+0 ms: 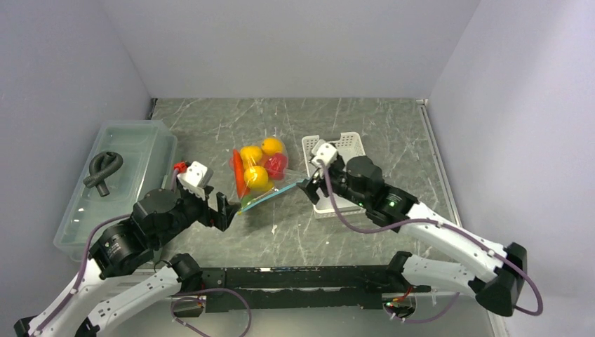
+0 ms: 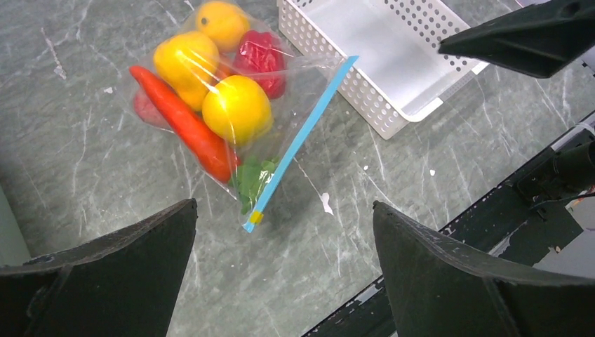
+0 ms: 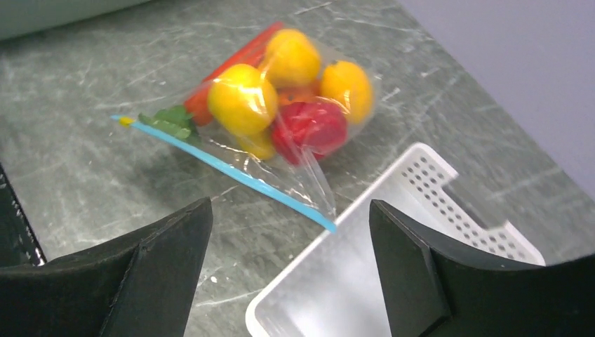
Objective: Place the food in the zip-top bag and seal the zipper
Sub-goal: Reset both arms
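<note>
The zip-top bag (image 1: 261, 175) is lying on the table (image 1: 365, 126) at the centre of the top view, just left of the white basket (image 1: 351, 144) and well right of the lidded bin (image 1: 140, 151) at the left edge. I am seeing the food through the clear plastic: yellow and orange fruits (image 2: 236, 109), a red pepper (image 2: 261, 60), a carrot (image 2: 184, 125) and a green leafy piece (image 2: 254, 179). Every piece I am finding is sitting inside the bag.

The zipper (image 2: 303, 133) is running as one straight teal strip from upper right to lower left in the left wrist view, lying flat with no gap that I can make out. I am judging it sealed, or very nearly, though from these angles I cannot confirm that both tracks are pressed together along the whole length.

My left hand (image 2: 283, 209) is hanging released, fingers spread wide, gripping nothing, just off the lower-left end of the strip. My right hand (image 3: 289, 205) is likewise released and holding nothing, hovering over the basket's near edge beside the other end.

So I am treating the loading as done and the sealing as probably done; all that is left, in my view, is checking the strip.
</note>
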